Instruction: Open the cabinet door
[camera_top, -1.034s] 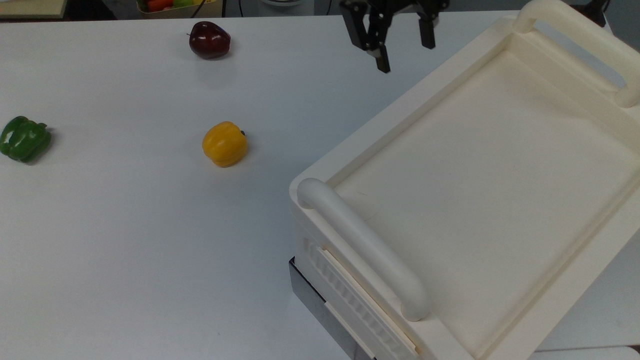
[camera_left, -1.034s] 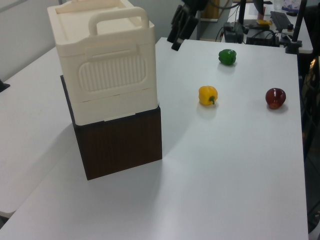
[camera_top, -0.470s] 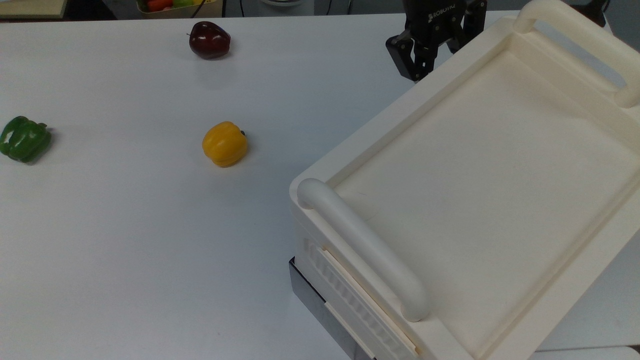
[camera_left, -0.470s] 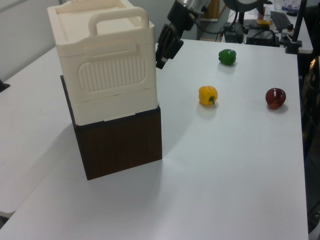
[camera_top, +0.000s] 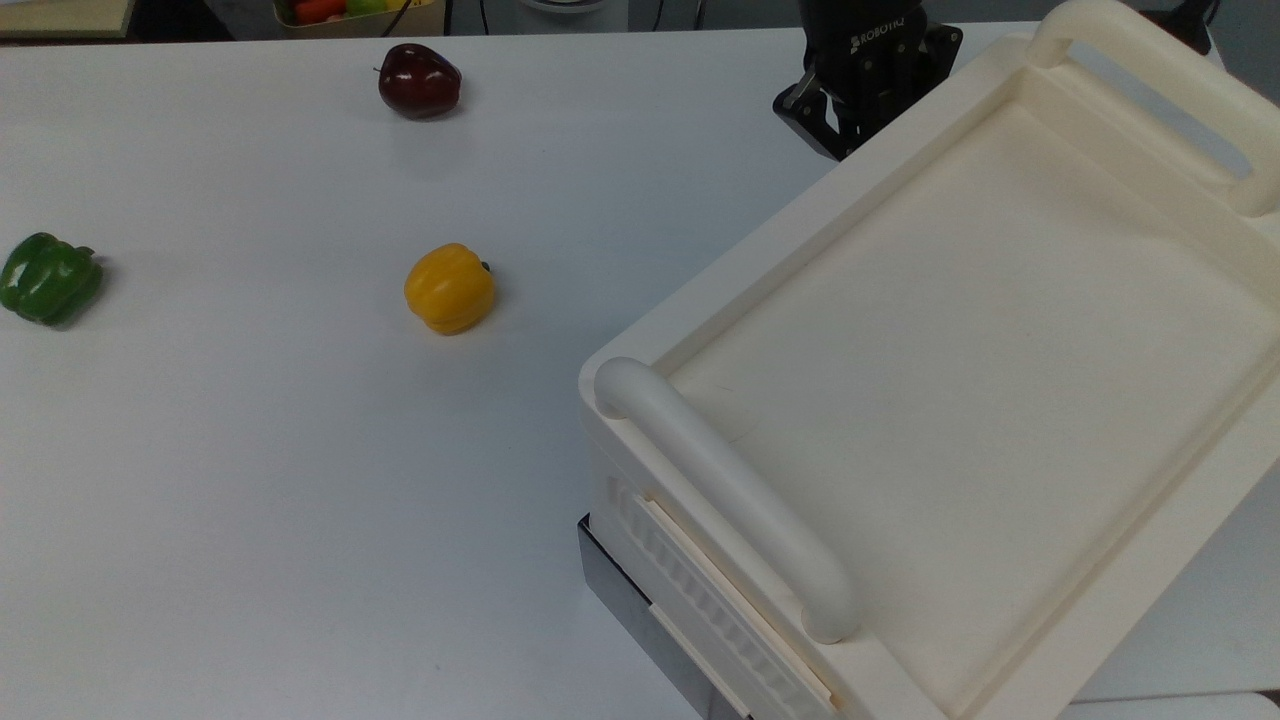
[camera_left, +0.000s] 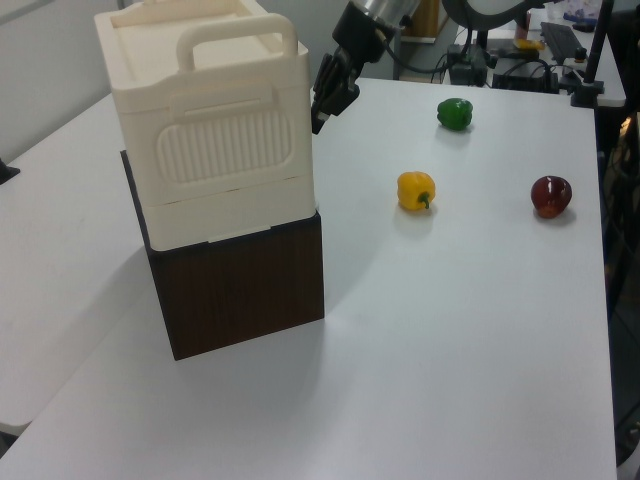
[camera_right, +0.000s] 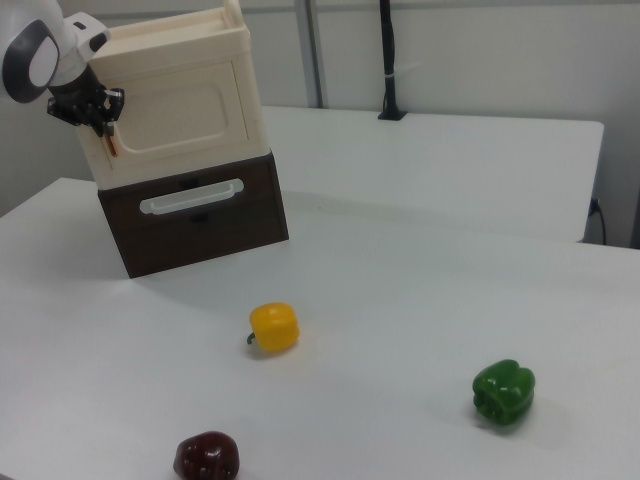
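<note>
I count one cabinet (camera_top: 960, 330), a big cream box with a sunken, tray-like top, and it carries two thick rounded bars (camera_top: 725, 490), one along each short end. It sits on one dark brown base (camera_right: 190, 215), which has a single pale pull (camera_right: 192, 197) across its front. One side of the cream box has a ribbed panel (camera_left: 225, 145).

My gripper (camera_right: 103, 122) is up against the cabinet's upper corner. It is closed on the door handle.

The one cabinet door (camera_right: 185, 120) starts right beside my gripper and spreads away from it toward the right view's right. It is a flat cream panel with a raised border, and it lies flush with the cabinet front, so it is shut. Its one handle (camera_right: 112, 142), a slim upright copper-coloured bar, shows just below my gripper at the door's near edge. I am gripping it.

There are two peppers and one apple on the white table (camera_top: 250, 500), all well apart from my gripper: one yellow pepper (camera_top: 449, 288), the closest to me, one dark red apple (camera_top: 419, 80), and one green pepper (camera_top: 48, 277), the farthest.
</note>
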